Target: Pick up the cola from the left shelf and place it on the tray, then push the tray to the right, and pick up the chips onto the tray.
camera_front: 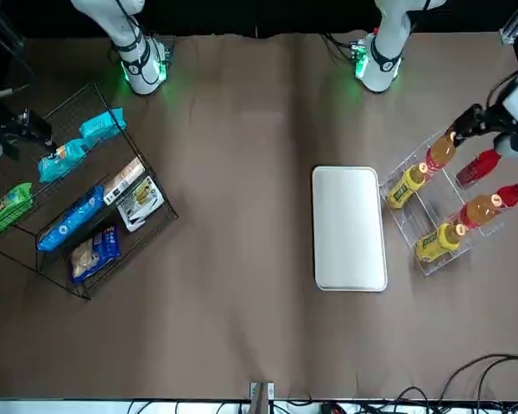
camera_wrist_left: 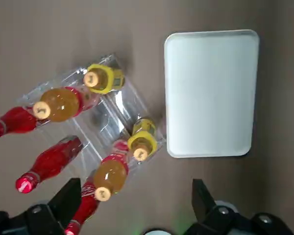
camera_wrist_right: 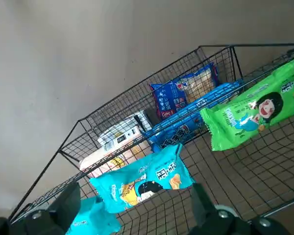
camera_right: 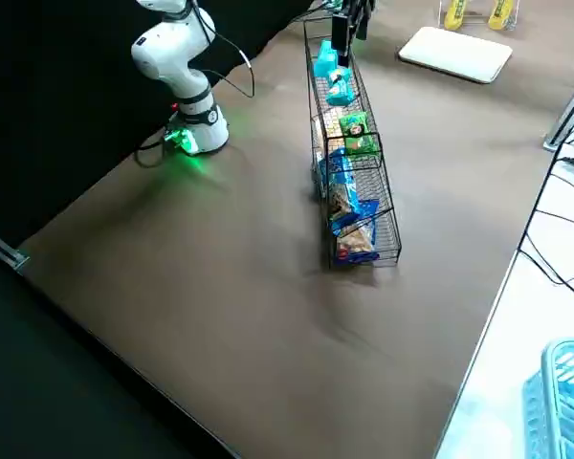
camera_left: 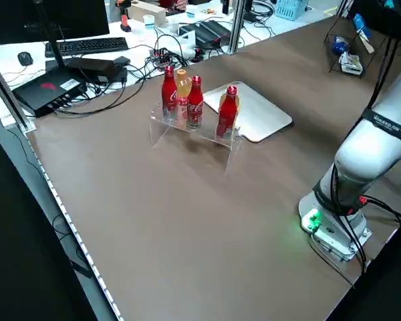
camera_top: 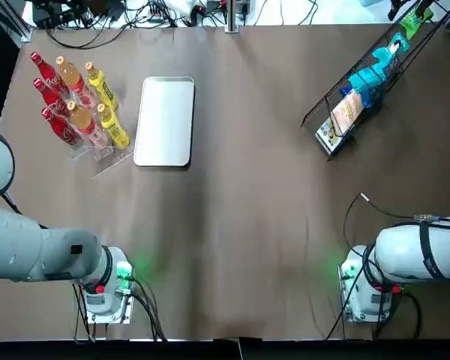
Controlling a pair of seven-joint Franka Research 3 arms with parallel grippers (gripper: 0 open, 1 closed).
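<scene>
Cola bottles, red with white script too small to be read, are held at the upper left of the top view in a clear shelf. Orange bottles and yellow bottles are ranged between them and the white tray. The left gripper is spread wide above. At upper right, chip bags are kept in a wire rack, with the right gripper likewise wide.
</scene>
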